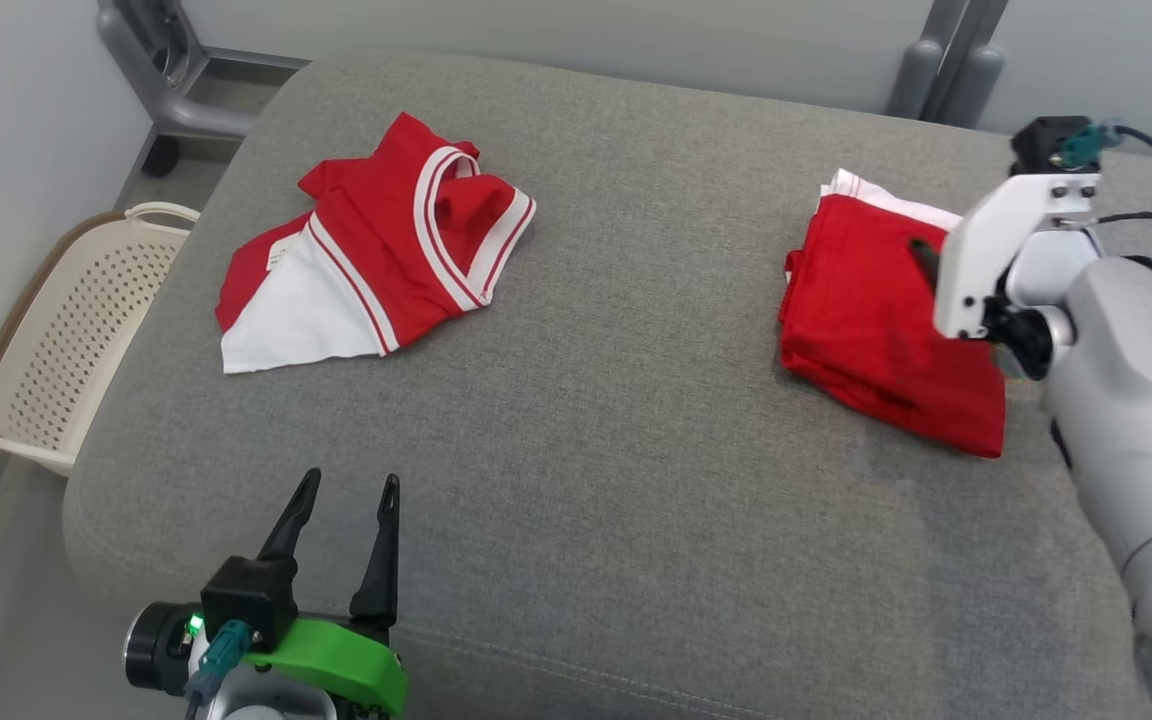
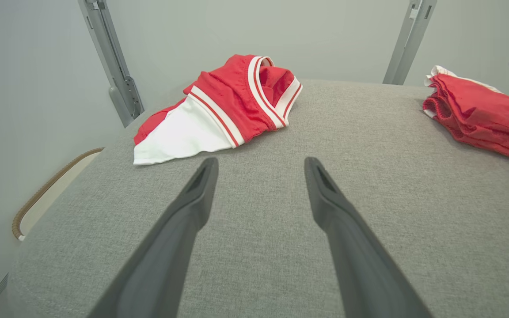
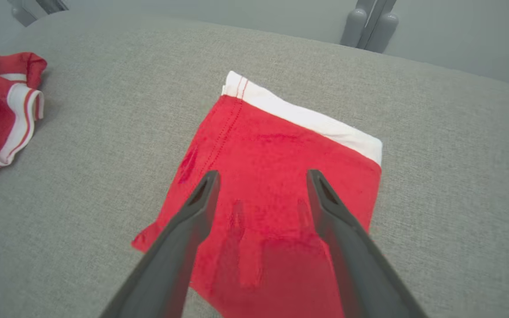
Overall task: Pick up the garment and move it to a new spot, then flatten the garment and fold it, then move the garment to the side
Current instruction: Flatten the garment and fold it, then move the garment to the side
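Red folded garment (image 3: 281,145) lies below my right tool (image 3: 262,173), spread wide and empty; my left tool (image 2: 260,160) likewise.

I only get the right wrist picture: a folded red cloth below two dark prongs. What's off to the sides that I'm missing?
Observer: A cream basket stands on the floor by the left end of the grey cushion.
Visitor: And the red bundle at my picture's edge?
Observer: A crumpled garment, red with a big white panel, apart from the folded garment.
Visitor: Is there another pincer?
Observer: Yes, the left pincer, open and holding nothing, over the cushion's near edge.
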Tool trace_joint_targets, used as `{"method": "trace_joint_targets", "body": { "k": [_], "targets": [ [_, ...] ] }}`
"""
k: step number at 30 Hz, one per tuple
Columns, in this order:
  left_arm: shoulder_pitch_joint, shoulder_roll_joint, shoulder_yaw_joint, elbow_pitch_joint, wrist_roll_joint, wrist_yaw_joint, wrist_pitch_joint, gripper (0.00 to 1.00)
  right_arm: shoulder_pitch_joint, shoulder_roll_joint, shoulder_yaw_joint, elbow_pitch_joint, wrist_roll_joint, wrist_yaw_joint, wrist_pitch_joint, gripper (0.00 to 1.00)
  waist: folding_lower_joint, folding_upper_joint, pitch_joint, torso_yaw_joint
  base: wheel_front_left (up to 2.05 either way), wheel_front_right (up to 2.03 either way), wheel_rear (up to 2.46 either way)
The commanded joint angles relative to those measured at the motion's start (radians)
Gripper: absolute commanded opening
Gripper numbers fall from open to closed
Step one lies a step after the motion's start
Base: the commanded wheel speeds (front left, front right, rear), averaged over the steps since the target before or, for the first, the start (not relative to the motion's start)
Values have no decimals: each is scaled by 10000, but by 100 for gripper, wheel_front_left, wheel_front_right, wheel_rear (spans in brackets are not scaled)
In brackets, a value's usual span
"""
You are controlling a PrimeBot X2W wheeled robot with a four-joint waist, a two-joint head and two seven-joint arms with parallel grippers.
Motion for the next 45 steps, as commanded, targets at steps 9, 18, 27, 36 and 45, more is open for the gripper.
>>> {"method": "trace_joint_targets", "body": {
  "k": [9, 18, 27, 36, 45],
  "targets": [
    [-51, 194, -102, -322, 43, 87, 157, 100, -94, -582, -2240, 1452, -831, -8, -207, 100, 0, -1, 445, -472, 0, 0, 0],
    [-394, 206, -253, -416, 160, 87, 118, 100, -240, -245, -3353, 1939, -1639, -8, -448, 100, 0, -1, 1042, -421, 0, 0, 0],
    [-528, 219, -344, -314, 133, 79, 78, 100, -27, -59, -4547, 2185, -2308, -8, -280, 6, 0, -1, 1250, -227, 0, 0, 0],
    [-480, 289, -375, -255, 97, 140, 66, 100, 36, 29, -5103, 2160, -2970, -14, -336, 0, 0, -1, 1060, -402, 0, 0, 0],
    [-566, 290, -524, -409, 137, 187, 113, 100, -175, 79, -4333, 1987, -3792, -14, -277, 0, 0, -1, 973, -1101, 0, 0, 0]
  ]
}}
